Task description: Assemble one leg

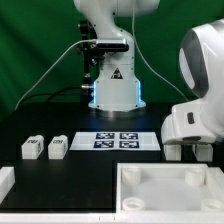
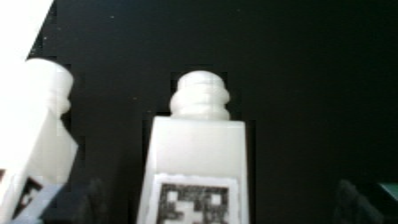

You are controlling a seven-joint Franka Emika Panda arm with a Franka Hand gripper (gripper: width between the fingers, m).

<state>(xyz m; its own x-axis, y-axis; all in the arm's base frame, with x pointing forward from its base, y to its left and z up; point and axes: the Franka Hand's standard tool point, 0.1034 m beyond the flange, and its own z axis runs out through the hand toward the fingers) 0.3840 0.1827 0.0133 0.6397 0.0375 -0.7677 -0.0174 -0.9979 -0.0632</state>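
Observation:
In the wrist view a white leg (image 2: 196, 150) with a rounded screw tip and a black-and-white tag lies on the black table, right between my open fingers. One dark blurred fingertip (image 2: 43, 200) stands well clear on each side of it. A second leg (image 2: 45, 140) lies beside it. My gripper (image 2: 205, 208) is open and holds nothing. In the exterior view the gripper (image 1: 188, 153) hangs low at the right, behind the tray, and partly hides those two legs. Two more legs (image 1: 31, 148) (image 1: 57, 148) lie at the exterior view's left.
The marker board (image 1: 120, 140) lies mid-table before the robot base. The large white rimmed tray (image 1: 165, 192) fills the front right. A white part (image 1: 5, 181) sits at the front left edge. A white patch (image 2: 15, 30) shows at the wrist view's corner.

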